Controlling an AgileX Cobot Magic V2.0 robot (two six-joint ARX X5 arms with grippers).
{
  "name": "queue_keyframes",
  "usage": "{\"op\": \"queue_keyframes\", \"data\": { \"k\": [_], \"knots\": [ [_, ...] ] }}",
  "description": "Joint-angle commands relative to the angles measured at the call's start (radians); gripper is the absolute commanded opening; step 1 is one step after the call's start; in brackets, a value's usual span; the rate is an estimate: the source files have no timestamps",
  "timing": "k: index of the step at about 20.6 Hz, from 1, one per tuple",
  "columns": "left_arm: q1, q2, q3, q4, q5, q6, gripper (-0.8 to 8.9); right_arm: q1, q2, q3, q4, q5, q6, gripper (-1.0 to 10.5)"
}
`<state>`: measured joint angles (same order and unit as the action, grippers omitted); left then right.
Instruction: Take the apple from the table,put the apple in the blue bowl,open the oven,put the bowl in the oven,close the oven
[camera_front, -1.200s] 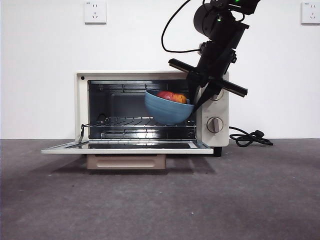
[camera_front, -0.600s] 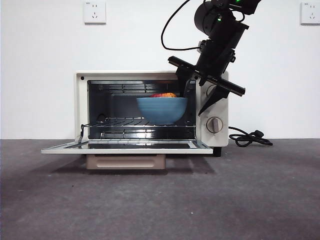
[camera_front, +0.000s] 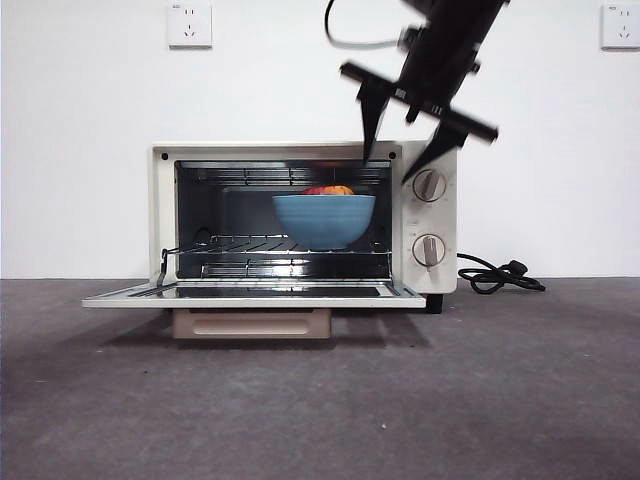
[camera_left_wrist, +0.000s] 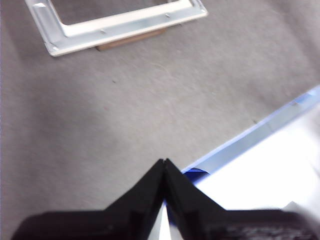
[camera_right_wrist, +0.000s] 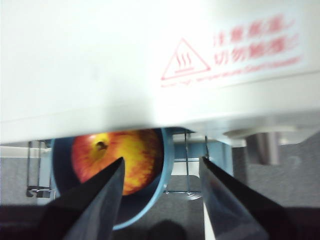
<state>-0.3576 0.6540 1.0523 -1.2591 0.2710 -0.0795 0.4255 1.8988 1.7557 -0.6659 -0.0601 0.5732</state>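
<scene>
Blue bowl seated on wire rack inside oven, door folded down; apple inside bowl. Right gripper above oven's top, jaws apart, empty. Left gripper over table, jaws closed.

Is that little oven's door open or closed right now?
Open. The oven door lies flat, and the blue bowl sits on the rack inside.

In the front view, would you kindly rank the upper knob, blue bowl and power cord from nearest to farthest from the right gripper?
From the right gripper:
1. Upper knob, just below it.
2. Blue bowl, on the oven rack.
3. Power cord, on the table beside the oven.
</scene>
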Motion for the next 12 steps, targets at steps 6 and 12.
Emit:
{"op": "queue_keyframes", "data": {
  "k": [6,12],
  "knots": [
    [-0.002,0.048,-0.006,0.047,-0.101,-0.003,-0.07,0.016,-0.137,0.003,-0.175,0.068,-0.236,2.5],
    [0.019,0.172,-0.006,0.135,-0.158,0.033,-0.08,0.027,-0.27,0.003,-0.366,0.273,-0.379,1.4]
  ]
}}
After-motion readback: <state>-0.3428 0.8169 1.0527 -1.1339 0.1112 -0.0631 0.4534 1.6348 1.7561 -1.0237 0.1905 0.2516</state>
